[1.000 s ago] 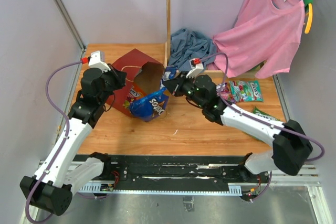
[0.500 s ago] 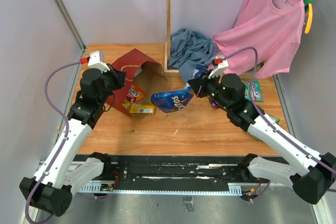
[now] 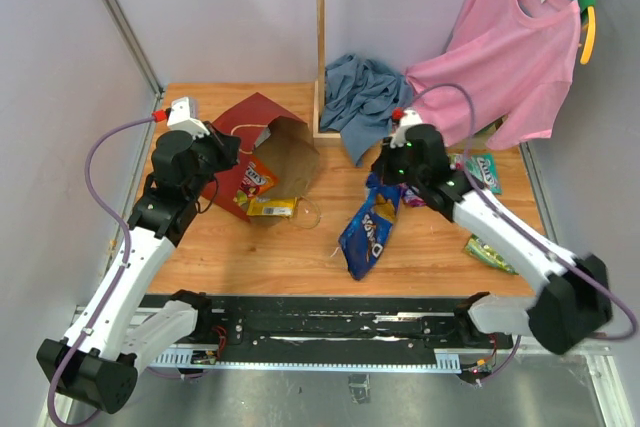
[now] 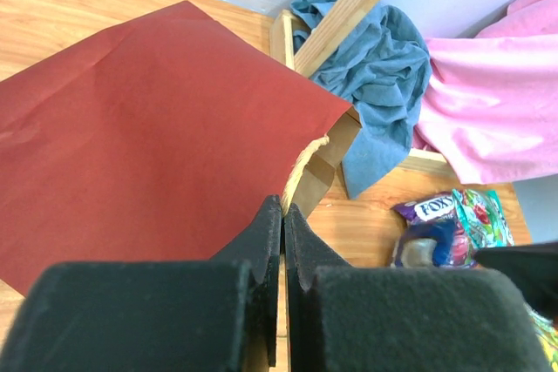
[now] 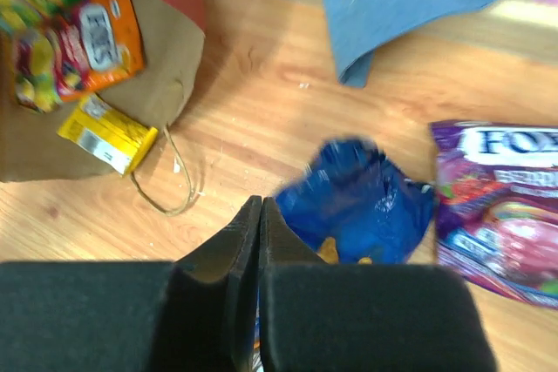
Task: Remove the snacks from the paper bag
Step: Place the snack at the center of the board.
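The right claw is pinched shut on the top of the chip bag. The chip bag hangs below it with its long axis slanting near-left, well right of the paper bag. The right arm stretches far and left, elbow bent. The left claw is closed over the paper bag; whether it grips it, I cannot tell.
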Available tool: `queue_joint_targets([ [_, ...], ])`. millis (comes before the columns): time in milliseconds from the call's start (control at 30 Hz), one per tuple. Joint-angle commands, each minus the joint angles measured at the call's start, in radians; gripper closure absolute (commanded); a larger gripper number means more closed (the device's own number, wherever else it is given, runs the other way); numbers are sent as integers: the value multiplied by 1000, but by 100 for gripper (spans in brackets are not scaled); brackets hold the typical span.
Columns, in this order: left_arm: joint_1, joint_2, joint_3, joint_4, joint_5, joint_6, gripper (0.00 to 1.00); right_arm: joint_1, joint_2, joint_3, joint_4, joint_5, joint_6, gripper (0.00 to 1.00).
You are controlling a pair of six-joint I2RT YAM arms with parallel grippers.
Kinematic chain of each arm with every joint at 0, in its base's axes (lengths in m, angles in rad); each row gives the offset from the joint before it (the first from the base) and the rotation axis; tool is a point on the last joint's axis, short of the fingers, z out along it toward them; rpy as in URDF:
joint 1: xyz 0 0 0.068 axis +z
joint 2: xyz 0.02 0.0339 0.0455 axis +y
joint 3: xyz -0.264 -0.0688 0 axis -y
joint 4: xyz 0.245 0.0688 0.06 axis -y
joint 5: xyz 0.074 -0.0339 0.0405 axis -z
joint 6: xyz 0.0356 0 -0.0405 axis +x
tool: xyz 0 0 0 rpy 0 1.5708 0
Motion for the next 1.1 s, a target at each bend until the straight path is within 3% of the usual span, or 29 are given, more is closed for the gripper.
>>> queue_joint_targets([
  [0, 11, -19, -14, 32, -5, 16, 99, -14, 217, 75, 18, -138, 32, 99],
  [267, 12, -23, -13, 29, -9, 21, 100, -9, 366, 159, 112, -252, 99, 98],
  [367, 11, -27, -13, 28, -10, 21, 100, -1, 343, 138, 105, -236, 83, 82],
  [467, 11, -32, -13, 30, -11, 20, 99, 7, 279, 81, 92, -190, 72, 75],
  [633, 12, -35, -14, 30, -10, 19, 100, 19, 212, -17, 50, -157, 57, 74],
  [800, 12, -33, -15, 30, -13, 19, 100, 18, 255, -135, 100, -187, 107, 74],
  [1067, 11, -37, -17, 9, -110, 38, 100, -8, 399, -84, 55, -161, 100, 76],
])
